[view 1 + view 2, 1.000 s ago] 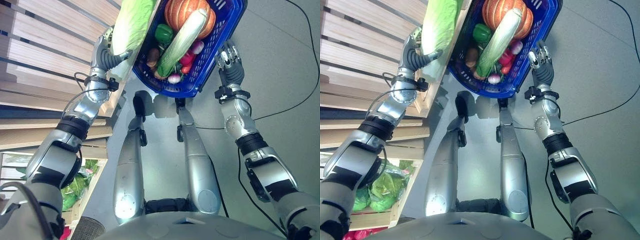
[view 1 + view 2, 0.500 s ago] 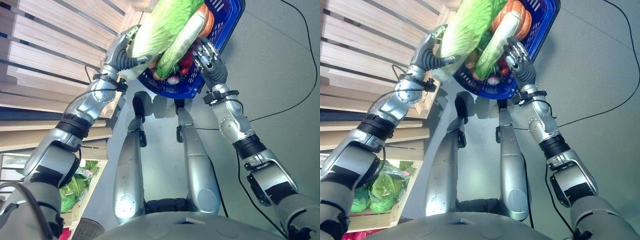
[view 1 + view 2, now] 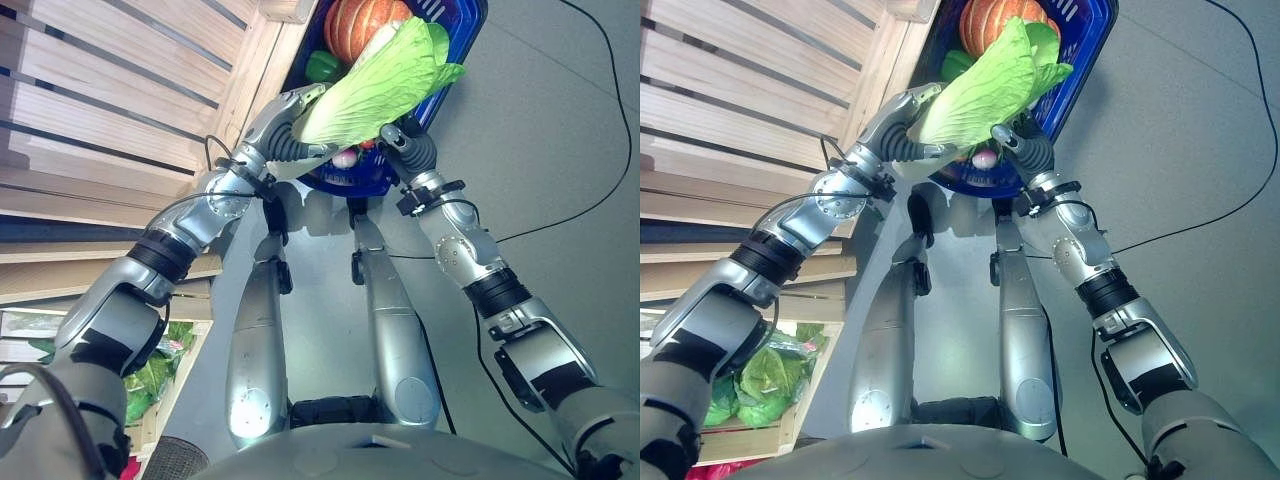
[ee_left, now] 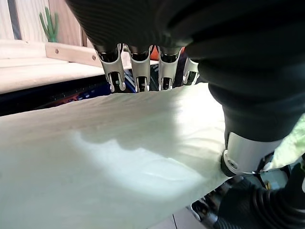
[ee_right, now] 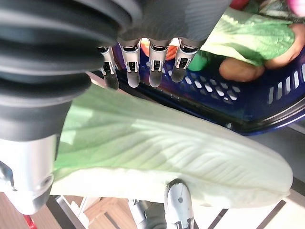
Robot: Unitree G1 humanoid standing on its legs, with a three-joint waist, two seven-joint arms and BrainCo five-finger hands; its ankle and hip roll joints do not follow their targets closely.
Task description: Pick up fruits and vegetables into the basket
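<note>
A long pale-green cabbage hangs across the near rim of the blue basket. My left hand is shut on its white stalk end, fingers over it. My right hand sits beneath the leafy part. Its fingers reach straight under the cabbage with a gap, and the thumb is at the near side. The basket holds an orange pumpkin, a green pepper, a radish and a brown potato.
Wooden slatted shelving runs along the left, close to the basket's left side. A lower crate holds leafy greens at bottom left. Grey floor lies to the right of the basket.
My left hand swung the cabbage from the shelf side rightward across the basket's front. My right hand moved in from the basket's right side to under the cabbage.
</note>
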